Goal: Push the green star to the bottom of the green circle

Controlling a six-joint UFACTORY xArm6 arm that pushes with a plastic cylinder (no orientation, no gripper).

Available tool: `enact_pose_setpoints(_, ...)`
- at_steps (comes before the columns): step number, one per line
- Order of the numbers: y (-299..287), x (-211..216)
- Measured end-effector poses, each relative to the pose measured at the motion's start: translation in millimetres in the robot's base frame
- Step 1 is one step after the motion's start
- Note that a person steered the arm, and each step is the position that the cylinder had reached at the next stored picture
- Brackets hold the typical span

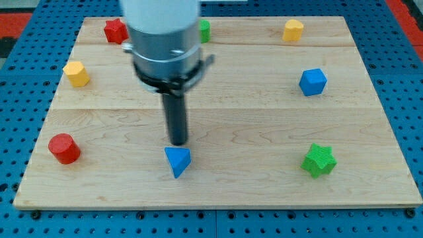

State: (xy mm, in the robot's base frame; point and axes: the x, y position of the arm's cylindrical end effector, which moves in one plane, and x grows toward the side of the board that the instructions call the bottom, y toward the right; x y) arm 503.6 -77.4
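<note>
Nearest: blue triangle, just below tip. Green star well right of triangle. Green circle far above triangle, half hidden. No hand on rig.

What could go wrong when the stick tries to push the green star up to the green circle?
1. My tip sits just above the blue triangle, far from the green star at the view's right; heading straight there could knock the triangle away.
2. The green circle is mostly hidden behind my arm at the view's top, so judging the spot below it may be hard.
3. The star lies near the board's bottom edge; a poorly aimed shove might slide it off.
</note>
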Motion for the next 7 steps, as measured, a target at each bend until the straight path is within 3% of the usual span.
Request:
enact_pose_setpoints(1,-54,-16)
enact_pose_setpoints(5,-54,-19)
enact_pose_setpoints(6,-10,-27)
enact_pose_setpoints(7,99,-33)
